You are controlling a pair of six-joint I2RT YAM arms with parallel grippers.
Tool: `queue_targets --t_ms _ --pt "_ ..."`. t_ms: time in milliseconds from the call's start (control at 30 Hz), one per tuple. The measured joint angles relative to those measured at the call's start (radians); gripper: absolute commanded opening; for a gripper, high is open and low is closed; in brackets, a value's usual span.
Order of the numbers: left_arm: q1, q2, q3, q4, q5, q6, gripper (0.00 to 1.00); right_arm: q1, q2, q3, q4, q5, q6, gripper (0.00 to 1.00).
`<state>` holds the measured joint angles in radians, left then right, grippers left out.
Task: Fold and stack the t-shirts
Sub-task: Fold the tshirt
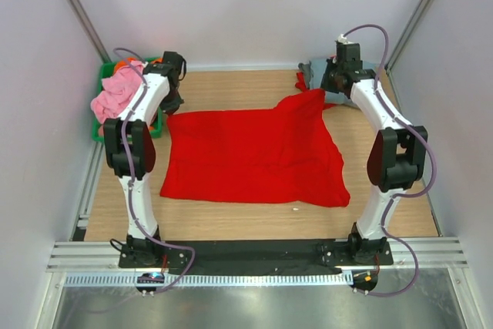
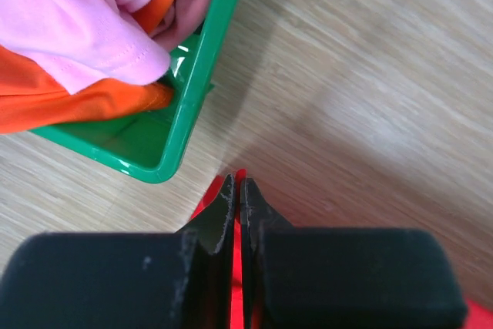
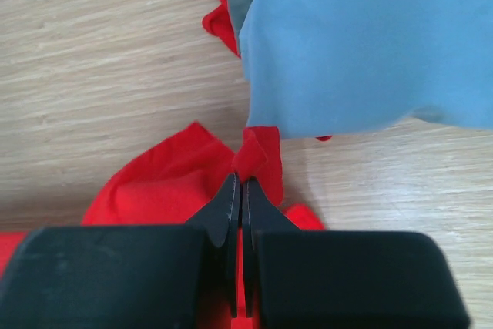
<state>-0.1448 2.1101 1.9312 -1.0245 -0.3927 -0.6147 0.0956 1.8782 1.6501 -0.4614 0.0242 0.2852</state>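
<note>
A bright red t-shirt (image 1: 254, 152) lies spread across the middle of the wooden table. My left gripper (image 2: 238, 184) is shut on its far left corner, a thin red edge (image 2: 239, 267) showing between the fingers. My right gripper (image 3: 239, 184) is shut on the far right corner, red cloth (image 3: 258, 152) bunched at its tips and lifted slightly. A grey-blue t-shirt (image 3: 362, 44) lies folded just beyond the right gripper, over another red piece (image 3: 219, 13). Pink (image 2: 69, 13) and orange (image 2: 69, 102) t-shirts lie heaped in the green bin (image 2: 173, 140).
The green bin (image 1: 98, 130) stands at the far left beside the left arm. The grey-blue stack (image 1: 312, 73) sits in the far right corner by the back wall. White walls close in the table on three sides.
</note>
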Motion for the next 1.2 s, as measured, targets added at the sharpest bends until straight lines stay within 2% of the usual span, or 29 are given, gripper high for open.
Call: queue_targets --t_ms 200,367,633,867,1033,1200 --pt "-0.006 0.0 -0.023 0.0 0.028 0.026 0.0 0.021 0.01 0.01 -0.055 -0.037 -0.03 0.01" --pt "-0.008 -0.003 -0.032 0.002 0.036 0.05 0.0 0.077 -0.008 -0.02 -0.082 0.002 -0.064 0.01" --pt "-0.008 -0.113 -0.233 0.02 0.045 0.074 0.0 0.205 -0.217 -0.278 -0.103 0.1 -0.084 0.01" --pt "-0.009 -0.224 -0.381 0.052 0.046 0.088 0.0 0.199 -0.339 -0.421 -0.133 0.221 -0.063 0.01" --pt "-0.019 -0.243 -0.423 0.075 0.045 0.103 0.0 0.196 -0.432 -0.471 -0.178 0.301 -0.023 0.01" --pt "-0.038 -0.243 -0.43 0.083 0.041 0.108 0.0 0.196 -0.501 -0.514 -0.196 0.311 0.007 0.01"
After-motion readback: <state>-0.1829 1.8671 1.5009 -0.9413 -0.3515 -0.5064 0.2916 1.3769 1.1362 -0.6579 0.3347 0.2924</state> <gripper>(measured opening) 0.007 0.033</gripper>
